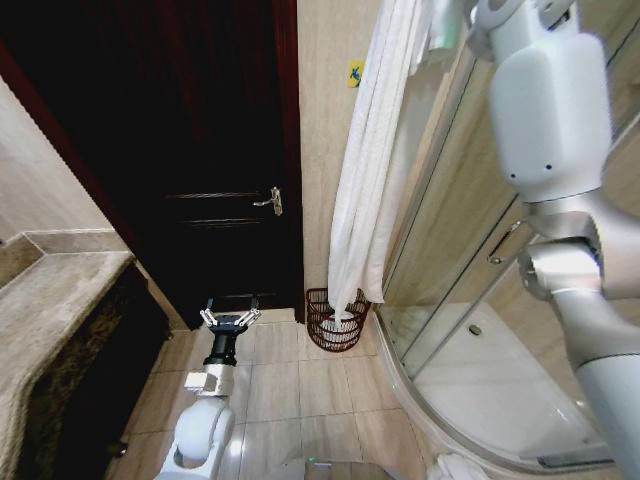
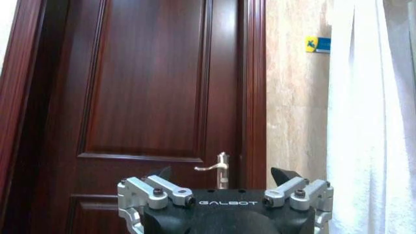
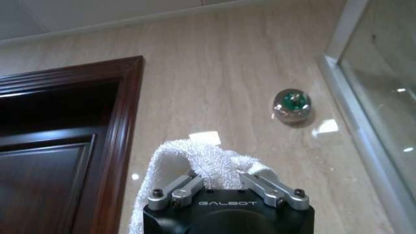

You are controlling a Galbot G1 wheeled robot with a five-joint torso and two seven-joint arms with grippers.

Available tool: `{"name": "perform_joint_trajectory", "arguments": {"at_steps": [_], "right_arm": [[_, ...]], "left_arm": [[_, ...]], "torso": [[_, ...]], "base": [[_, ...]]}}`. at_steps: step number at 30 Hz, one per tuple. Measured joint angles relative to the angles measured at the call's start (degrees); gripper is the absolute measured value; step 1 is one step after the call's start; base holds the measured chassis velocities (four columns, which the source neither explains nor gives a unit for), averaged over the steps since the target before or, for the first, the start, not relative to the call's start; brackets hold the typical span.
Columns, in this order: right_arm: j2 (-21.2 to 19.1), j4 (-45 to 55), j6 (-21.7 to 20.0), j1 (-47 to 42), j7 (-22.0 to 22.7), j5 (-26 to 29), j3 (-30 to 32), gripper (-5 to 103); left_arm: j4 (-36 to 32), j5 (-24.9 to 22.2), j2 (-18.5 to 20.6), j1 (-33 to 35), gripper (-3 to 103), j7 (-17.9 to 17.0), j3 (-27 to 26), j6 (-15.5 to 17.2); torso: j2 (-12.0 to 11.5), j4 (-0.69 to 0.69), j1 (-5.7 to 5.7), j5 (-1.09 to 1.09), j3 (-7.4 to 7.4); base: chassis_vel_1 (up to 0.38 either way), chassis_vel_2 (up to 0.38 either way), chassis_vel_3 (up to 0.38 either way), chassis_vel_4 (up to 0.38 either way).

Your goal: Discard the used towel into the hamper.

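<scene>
At the far left of the head view a stone countertop (image 1: 60, 300) runs along the wall. The left gripper (image 1: 231, 318) hangs low over the tiled floor (image 1: 290, 385), its fingers spread wide with nothing between them, facing the dark wooden door (image 1: 190, 150) and its lever handle (image 1: 268, 201). Further right, the hamper (image 1: 335, 320) stands on the floor at the foot of the wall, its open mouth up. The white towel (image 1: 370, 170) hangs as a long strip, its long axis nearly vertical, its lower end dipping into the hamper. The right gripper (image 3: 226, 181), raised high beside the glass shower enclosure (image 1: 460, 250), pinches the towel's upper end between its fingers.
</scene>
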Motion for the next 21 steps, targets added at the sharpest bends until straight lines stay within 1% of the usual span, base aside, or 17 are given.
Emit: {"name": "perform_joint_trajectory", "arguments": {"at_steps": [11, 14, 19, 21], "right_arm": [[3.17, -1.38, 0.34, 1.24, 1.81, 0.00, -0.42, 8], [4.20, -3.06, 1.52, 0.34, 1.90, -0.18, -0.44, 8], [3.63, -2.79, 1.74, -2.32, 1.98, -0.52, -0.34, 8], [2.45, -1.47, 1.75, -4.50, 2.01, -1.40, -0.44, 8]], "left_arm": [[0.16, 0.76, -0.40, -0.02, 100, 0.00, 0.17, -0.44], [-0.07, 1.11, -0.55, 0.20, 100, 0.09, 0.27, -0.49], [-0.23, 1.61, -0.88, 0.47, 100, 0.12, 0.49, -0.88], [-0.09, 2.22, -1.09, 0.72, 100, 0.14, 0.54, -1.39]], "torso": [[0.00, 0.00, 0.01, 0.00, 0.00], [0.01, 0.01, 0.00, -0.01, -0.01], [0.00, 0.01, 0.00, 0.00, 0.00], [0.00, 0.01, 0.00, 0.00, -0.01]], "base": [[0.000, 0.000, 0.000, 0.000], [0.000, 0.000, 0.000, 0.000], [0.000, 0.000, 0.000, 0.000], [0.000, 0.000, 0.000, 0.000]]}}
